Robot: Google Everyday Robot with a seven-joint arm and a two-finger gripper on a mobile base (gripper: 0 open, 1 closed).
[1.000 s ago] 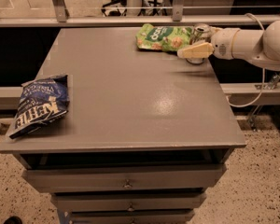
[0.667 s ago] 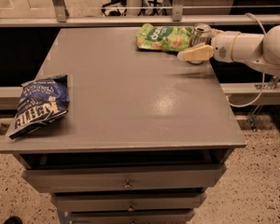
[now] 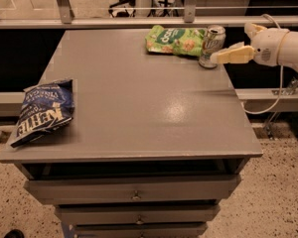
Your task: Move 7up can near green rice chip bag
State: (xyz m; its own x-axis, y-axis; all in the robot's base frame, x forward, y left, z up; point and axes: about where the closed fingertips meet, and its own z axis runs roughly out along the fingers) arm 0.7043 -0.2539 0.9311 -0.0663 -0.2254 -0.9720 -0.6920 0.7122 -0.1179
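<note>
Green rice chip bag (image 3: 176, 39) lying flat at the far edge of a grey cabinet top (image 3: 139, 98). 7up can (image 3: 211, 45) upright just beside the bag's right end, touching or nearly touching it, silver top tilted slightly to the camera. Gripper (image 3: 229, 43) on a white arm beyond the can, on the side away from the bag, hovering off the cabinet's right edge; cream fingers (image 3: 233, 55) spread apart, gripping nothing, lower fingertip roughly level with the can's upper part. Blue Kettle chip bag (image 3: 42, 112) well apart from the green bag, diagonally across at the near left edge.
</note>
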